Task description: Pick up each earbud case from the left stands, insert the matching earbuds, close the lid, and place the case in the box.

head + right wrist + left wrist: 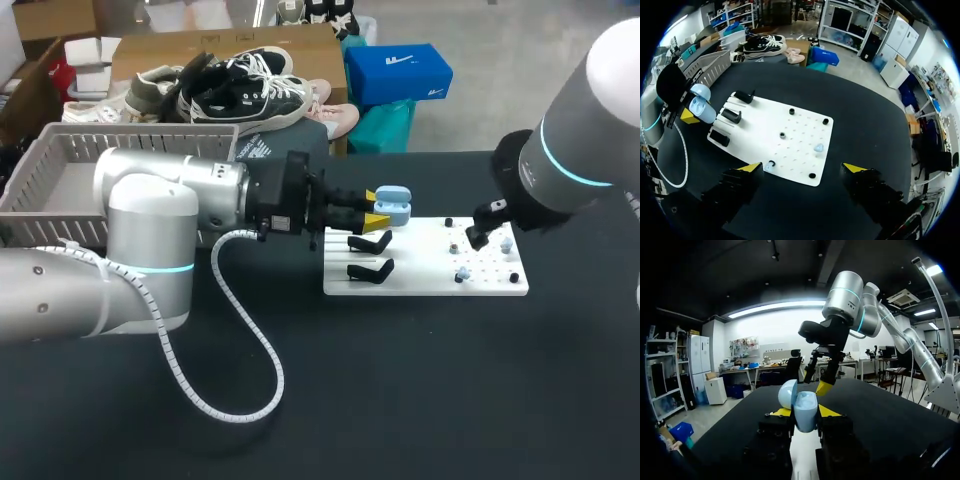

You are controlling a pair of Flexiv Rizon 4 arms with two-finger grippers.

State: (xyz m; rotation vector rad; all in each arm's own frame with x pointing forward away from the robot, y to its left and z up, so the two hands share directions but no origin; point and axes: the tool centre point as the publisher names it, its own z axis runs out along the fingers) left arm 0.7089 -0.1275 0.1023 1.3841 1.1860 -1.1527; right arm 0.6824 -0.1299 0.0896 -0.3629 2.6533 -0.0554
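Pinching the open blue case (393, 206) w/ my left gripper (376, 208) at its sides, over the board's (490, 285) left edge: prob light, slick, hinge fragile; right gripper (802, 167) spread.

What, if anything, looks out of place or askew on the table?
Nothing stands out. The open blue earbud case is held upright in the left gripper, the black stands sit in a row on the white board, and nothing looks spilled or damaged.
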